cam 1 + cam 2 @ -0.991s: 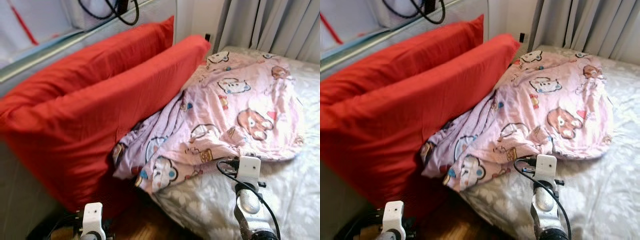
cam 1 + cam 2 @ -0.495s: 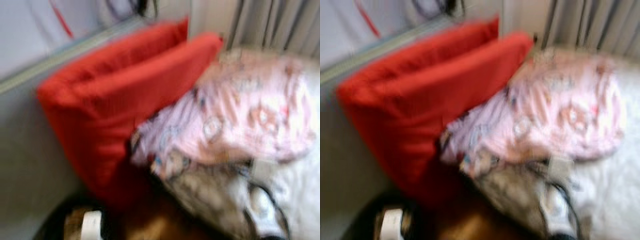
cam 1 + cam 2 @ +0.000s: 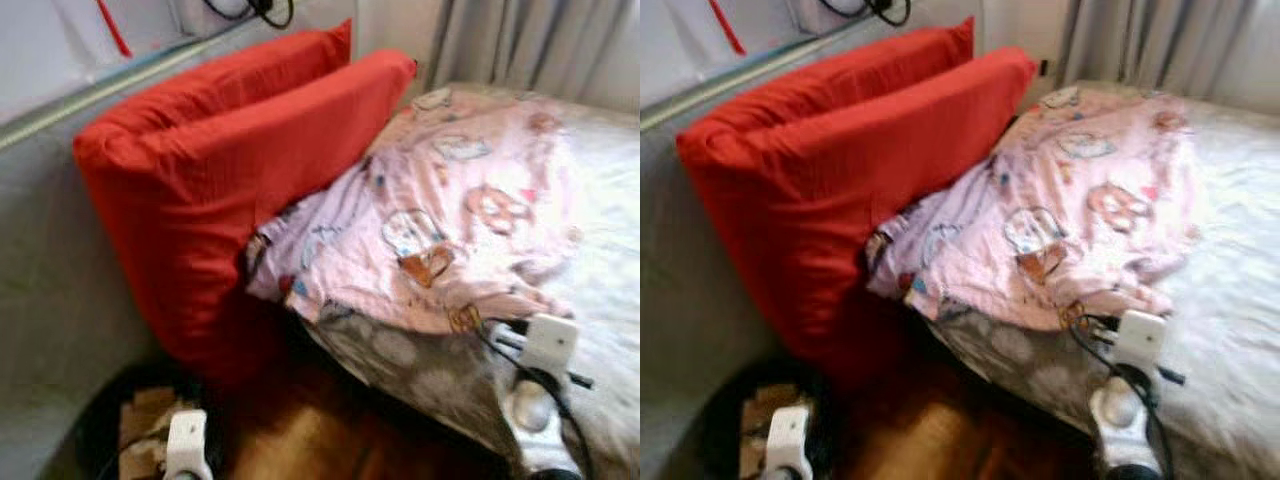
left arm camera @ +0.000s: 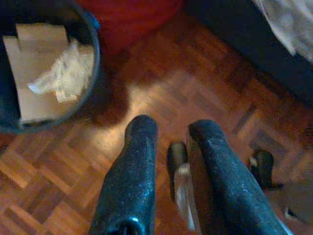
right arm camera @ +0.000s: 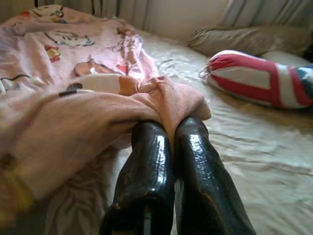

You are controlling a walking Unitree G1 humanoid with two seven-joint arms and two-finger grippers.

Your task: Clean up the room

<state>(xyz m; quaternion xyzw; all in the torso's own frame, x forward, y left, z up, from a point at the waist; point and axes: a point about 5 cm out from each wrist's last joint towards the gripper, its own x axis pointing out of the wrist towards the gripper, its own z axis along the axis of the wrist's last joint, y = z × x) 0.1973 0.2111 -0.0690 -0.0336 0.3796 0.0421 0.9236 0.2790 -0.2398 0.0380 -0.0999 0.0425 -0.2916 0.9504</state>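
Observation:
A pink cartoon-print blanket lies rumpled across the head of the bed, its near edge hanging over the mattress corner. My right gripper is shut on a fold of the blanket's edge, with pink cloth bunched over the fingertips. Its white wrist sits at the bed's near side. One big folded red mattress leans against the grey headboard wall, touching the blanket. My left gripper hangs low over the wooden floor, open by a narrow gap and holding nothing.
A black bin holding cardboard and crumpled plastic stands on the floor by the red mattress. A red, white and blue striped cushion and a beige pillow lie farther along the bed. Grey curtains hang behind.
The camera has swung, so the whole scene sits differently. My right wrist is now farther right, and the blanket's near edge lies stretched toward it.

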